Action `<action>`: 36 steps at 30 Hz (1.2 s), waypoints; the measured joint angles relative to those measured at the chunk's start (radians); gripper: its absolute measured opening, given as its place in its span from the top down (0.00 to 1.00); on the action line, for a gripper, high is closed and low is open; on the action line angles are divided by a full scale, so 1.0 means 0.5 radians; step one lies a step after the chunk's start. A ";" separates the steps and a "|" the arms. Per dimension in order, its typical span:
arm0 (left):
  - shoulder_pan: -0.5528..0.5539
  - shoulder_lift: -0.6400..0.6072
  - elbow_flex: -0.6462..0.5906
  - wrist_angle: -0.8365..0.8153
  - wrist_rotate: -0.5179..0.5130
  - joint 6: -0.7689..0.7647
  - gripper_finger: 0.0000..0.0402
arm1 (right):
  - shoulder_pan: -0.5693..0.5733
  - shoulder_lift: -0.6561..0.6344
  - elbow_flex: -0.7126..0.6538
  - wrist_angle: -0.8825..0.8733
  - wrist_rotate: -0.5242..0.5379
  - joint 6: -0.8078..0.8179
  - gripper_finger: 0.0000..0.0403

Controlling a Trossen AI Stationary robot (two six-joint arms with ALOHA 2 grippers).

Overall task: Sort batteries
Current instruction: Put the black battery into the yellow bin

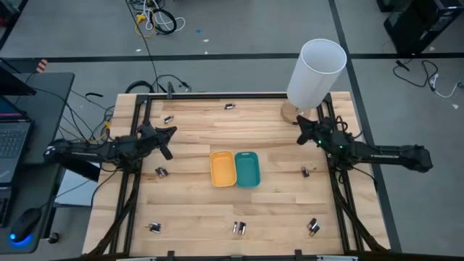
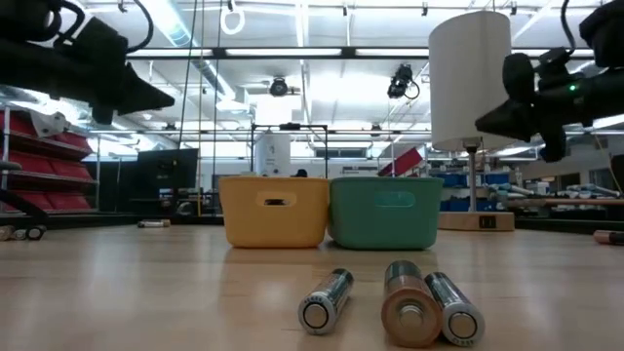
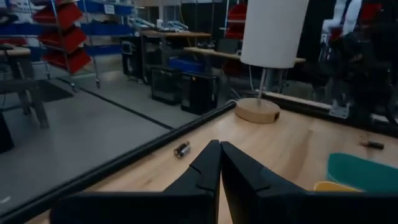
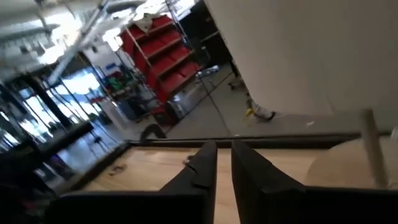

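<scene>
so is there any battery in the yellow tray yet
No, in the high view the yellow tray shows only its bare floor.

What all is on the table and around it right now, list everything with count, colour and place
batteries: about eleven, dark and silvery, scattered in small groups around the table edges
yellow tray: one, table centre, beside the teal one
teal tray: one, table centre
lamp: one, white shade, wooden base, far right corner
laptop: one, dark, desk left of table
left gripper: dark, fingers shut, raised at left
right gripper: dark, fingers narrowly apart, raised by the lamp
</scene>
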 joint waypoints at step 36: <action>0.932 1.817 0.630 0.462 1.033 0.051 0.71 | 0.018 1.027 0.000 0.631 -0.408 -0.491 0.69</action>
